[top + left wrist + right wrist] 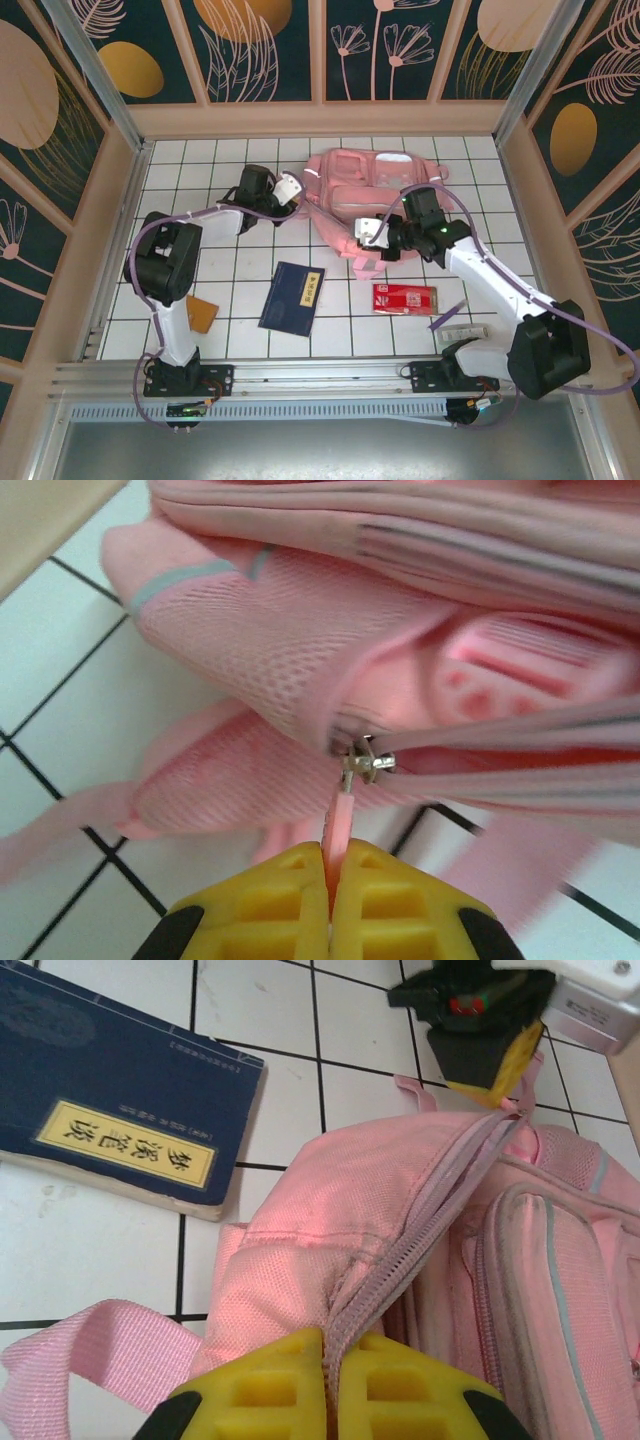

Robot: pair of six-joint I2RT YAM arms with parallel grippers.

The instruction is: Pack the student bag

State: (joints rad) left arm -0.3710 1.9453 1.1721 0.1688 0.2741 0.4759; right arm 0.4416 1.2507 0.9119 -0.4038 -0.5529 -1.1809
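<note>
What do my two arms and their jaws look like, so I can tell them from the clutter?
The left arm and right arm match: white links between bulky black joint housings, black bases on a metal rail. A purple cable loops along each, and each wrist carries a white camera box. The jaws are bright yellow with moulded grid recesses. A green light glows on the right arm.

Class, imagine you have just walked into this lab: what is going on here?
Two robot arms are working on the student bag, a pink backpack lying on the tiled table. The left gripper is shut on the pink zipper pull at one end of a zip. The right gripper pinches the bag's fabric further along that zip, apparently bracing it. The zip between them looks open. A blue book and a red packet lie on the tiles, not yet packed.
</note>
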